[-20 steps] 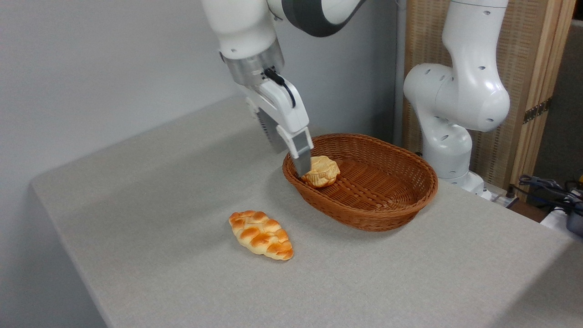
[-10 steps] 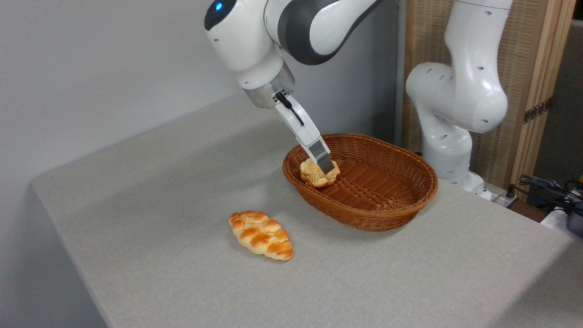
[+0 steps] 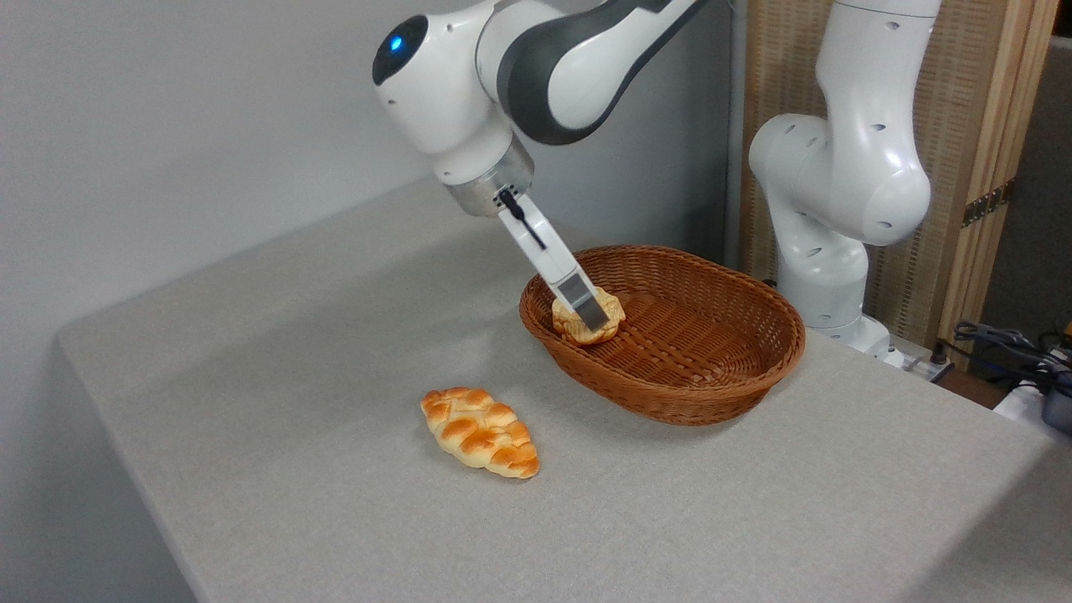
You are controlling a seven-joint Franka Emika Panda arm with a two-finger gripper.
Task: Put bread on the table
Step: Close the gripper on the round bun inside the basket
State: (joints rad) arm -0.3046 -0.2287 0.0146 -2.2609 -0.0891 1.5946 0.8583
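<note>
The bread (image 3: 567, 319), a small pale golden bun, lies inside the brown wicker basket (image 3: 670, 406) near its left rim. My gripper (image 3: 586, 316) reaches down at a slant from the upper left and is at the bun. Its near finger (image 3: 586, 306) stands in front of the bun's middle; the far finger is hidden behind the bun. I cannot see whether the fingers press on it. The bun still rests on the basket floor. The table (image 3: 293, 377), covered in light grey cloth, spreads around the basket.
An orange-glazed braided loaf (image 3: 480, 431) lies on the table in front and to the left of the basket. The arm's white base (image 3: 837, 209) stands behind the basket at the right. Cables (image 3: 1022, 352) lie at the far right edge.
The wrist has turned and swung lower over the basket's left side. The near finger went from the bun's left edge to in front of its middle. The bun stayed in place.
</note>
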